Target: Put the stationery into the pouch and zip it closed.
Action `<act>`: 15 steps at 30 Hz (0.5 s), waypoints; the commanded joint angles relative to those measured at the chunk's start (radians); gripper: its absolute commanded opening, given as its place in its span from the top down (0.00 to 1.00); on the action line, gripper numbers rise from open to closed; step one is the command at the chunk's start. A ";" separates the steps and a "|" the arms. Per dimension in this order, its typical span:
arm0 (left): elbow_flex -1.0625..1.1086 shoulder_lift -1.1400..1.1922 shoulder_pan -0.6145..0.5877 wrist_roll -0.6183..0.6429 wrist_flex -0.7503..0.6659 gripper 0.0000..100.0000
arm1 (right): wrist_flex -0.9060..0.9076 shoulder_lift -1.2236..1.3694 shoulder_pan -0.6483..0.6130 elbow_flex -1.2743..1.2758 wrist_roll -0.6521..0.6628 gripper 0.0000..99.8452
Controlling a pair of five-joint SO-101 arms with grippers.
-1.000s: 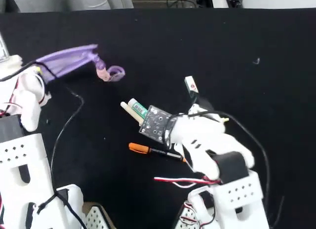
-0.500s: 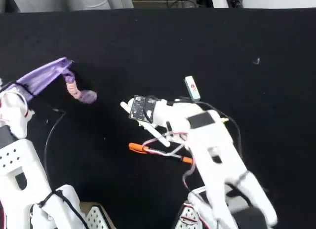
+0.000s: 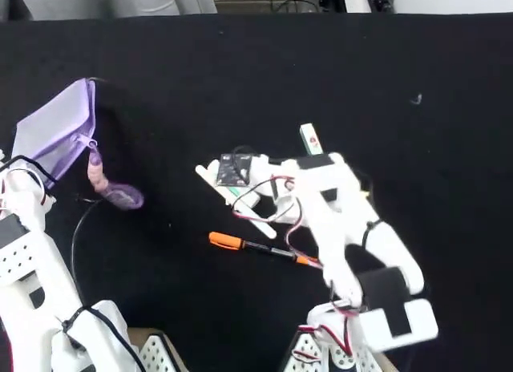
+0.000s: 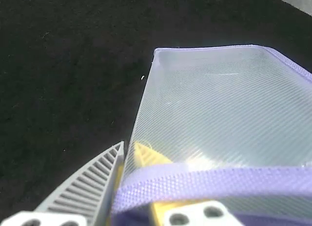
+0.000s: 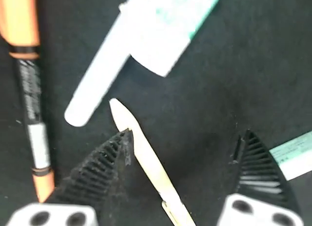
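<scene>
Black surface [image 3: 240, 67] carries an orange-capped black marker [image 3: 252, 245] and a white tube with green label [image 5: 161, 26]. Over them the right gripper [image 5: 186, 138] has its jaws wide apart, a flat cream stick [image 5: 146, 167] just beside one. At the left, the left gripper [image 4: 129, 158] clamps the translucent purple-trimmed pouch [image 4: 219, 119], seemingly lifted.

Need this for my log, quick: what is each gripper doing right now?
Left gripper: shut on the pouch.
Right gripper: open, holding nothing.

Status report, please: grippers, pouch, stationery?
Left gripper shut on pouch. Right gripper open over white sticks on table. Orange marker beside. Pouch looks empty.
</scene>
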 commanded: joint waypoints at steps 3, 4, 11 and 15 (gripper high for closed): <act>-0.004 -0.009 -0.016 0.011 -0.012 0.97 | -0.011 0.091 0.057 -0.070 0.072 0.67; -0.004 -0.006 -0.015 0.011 -0.012 0.97 | -0.011 0.107 0.055 -0.070 0.080 0.67; -0.004 -0.002 -0.015 0.011 -0.009 0.97 | 0.018 0.130 0.054 -0.076 0.086 0.78; -0.002 -0.002 -0.015 0.011 -0.009 0.97 | 0.110 0.061 0.054 -0.122 0.086 0.81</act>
